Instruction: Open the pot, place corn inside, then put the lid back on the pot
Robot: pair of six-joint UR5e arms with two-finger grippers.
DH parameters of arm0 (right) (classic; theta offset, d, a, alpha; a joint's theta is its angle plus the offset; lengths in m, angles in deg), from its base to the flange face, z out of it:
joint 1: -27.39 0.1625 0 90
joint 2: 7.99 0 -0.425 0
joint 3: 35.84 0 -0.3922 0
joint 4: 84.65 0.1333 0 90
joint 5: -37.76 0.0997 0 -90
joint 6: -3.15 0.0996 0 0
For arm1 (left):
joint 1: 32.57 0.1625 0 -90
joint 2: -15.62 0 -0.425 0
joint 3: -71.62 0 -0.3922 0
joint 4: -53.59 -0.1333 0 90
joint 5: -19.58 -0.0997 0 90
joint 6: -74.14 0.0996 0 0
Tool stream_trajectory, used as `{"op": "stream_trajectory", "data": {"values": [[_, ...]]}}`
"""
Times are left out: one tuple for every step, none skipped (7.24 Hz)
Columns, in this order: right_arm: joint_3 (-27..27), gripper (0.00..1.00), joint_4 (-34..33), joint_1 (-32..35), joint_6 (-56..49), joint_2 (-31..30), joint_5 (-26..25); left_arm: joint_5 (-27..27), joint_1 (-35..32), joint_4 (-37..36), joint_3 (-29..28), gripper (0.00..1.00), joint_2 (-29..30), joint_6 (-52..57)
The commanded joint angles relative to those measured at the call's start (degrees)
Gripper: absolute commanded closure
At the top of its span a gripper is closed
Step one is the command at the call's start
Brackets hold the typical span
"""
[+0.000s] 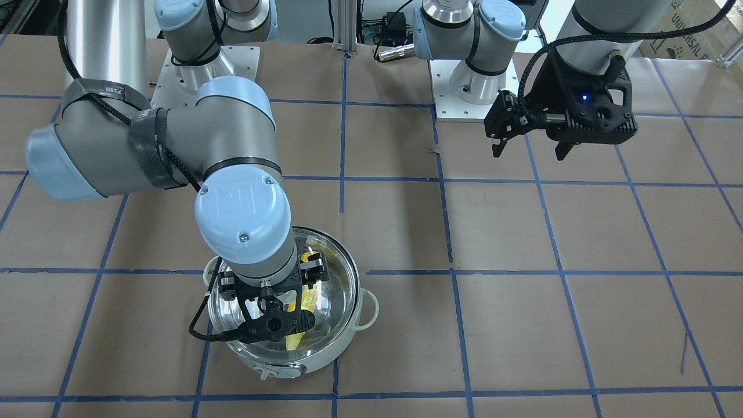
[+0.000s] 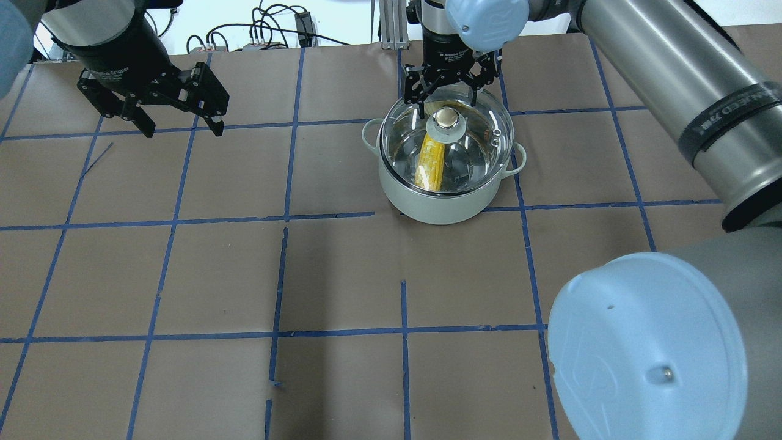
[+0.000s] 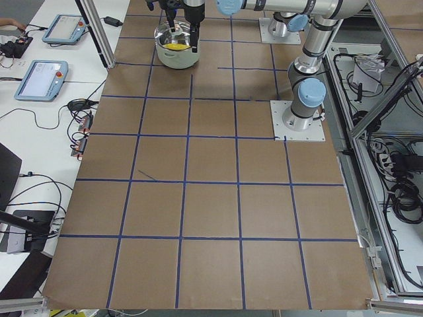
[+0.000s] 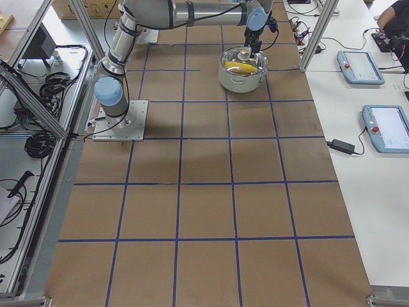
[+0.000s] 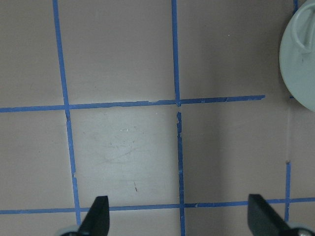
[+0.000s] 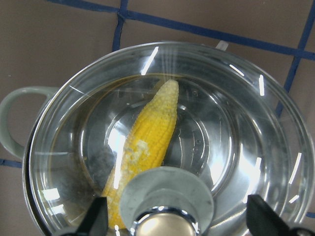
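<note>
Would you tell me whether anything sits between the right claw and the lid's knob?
Nothing visible does. The right claw is open right at the knob, fingers either side; the lid lies on the pot, over the corn.

I record the pot (image 5: 301,59) cut by the frame at two o'clock, the lid (image 6: 236,142) at six.

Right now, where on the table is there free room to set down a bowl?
Free: the squares between the left gripper and the pot, and the rows nearer the robot. Crowded: over the lid, where the right gripper hangs.
</note>
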Motion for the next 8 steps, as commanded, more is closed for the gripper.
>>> {"op": "stream_trajectory", "data": {"values": [[-2.06,0.00,2.15,-2.17,-1.52,-2.82,-0.16,0.02,0.00,-0.01,0.00,0.00,0.00,0.00],[-1.37,0.00,2.86,-5.06,-2.05,-5.01,0.02,0.02,0.00,-0.01,0.00,0.00,0.00,0.00],[0.47,0.00,3.30,-7.96,-2.06,-8.16,0.19,-0.24,0.00,0.07,0.00,0.00,0.00,-0.09],[3.27,0.00,5.83,-10.69,-2.14,-12.46,0.37,-0.16,0.00,0.07,0.00,0.00,0.00,-0.17],[6.52,0.00,5.94,-14.02,-4.32,-16.24,0.37,-0.16,0.00,0.07,0.00,0.00,0.00,-0.26],[9.94,0.00,5.86,-16.84,-5.99,-19.67,0.46,-0.24,0.00,0.07,0.00,0.00,0.00,-0.26],[13.11,0.00,5.77,-18.08,-6.53,-21.62,0.55,-0.24,0.00,0.07,0.09,0.00,0.00,-0.26],[15.66,0.00,4.81,-18.44,-6.63,-22.34,0.72,-0.16,0.00,0.07,0.00,0.00,-0.08,-0.35]]}}
